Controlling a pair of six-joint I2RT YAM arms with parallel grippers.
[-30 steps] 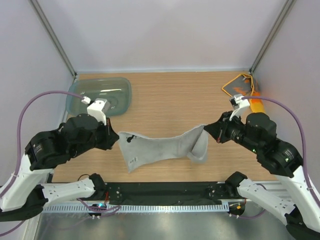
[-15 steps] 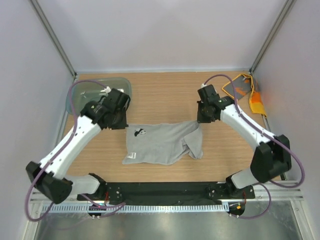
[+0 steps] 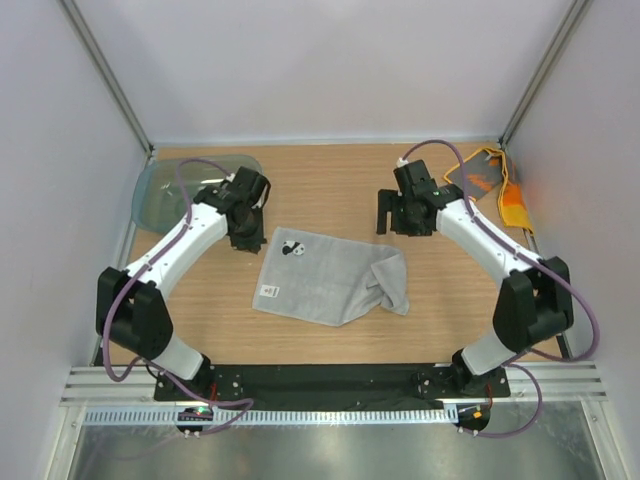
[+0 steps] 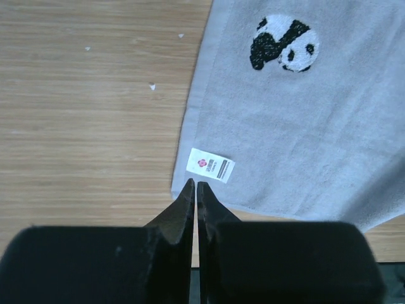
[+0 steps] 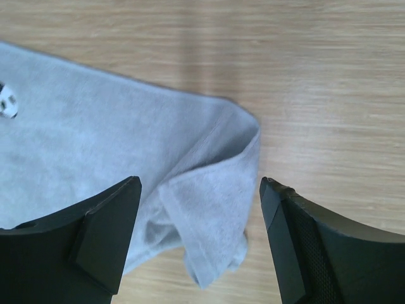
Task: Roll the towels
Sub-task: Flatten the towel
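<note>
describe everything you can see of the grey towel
The grey towel is soft light-grey terry, lying mostly flat and skewed on the wooden table. A black-and-white panda is stitched near one corner, and a small white label sits at a hemmed edge. Its right end is folded over and rumpled. It is not rolled yet. The shut left gripper and the open right gripper are close, neither gripping it.

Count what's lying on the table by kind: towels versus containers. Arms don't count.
Towels: 2 (grey towel spread flat with one corner folded over, orange towel at the far right edge)
Containers: 1 (teal tub, far left, partly behind the left arm)
Total: 3
</note>
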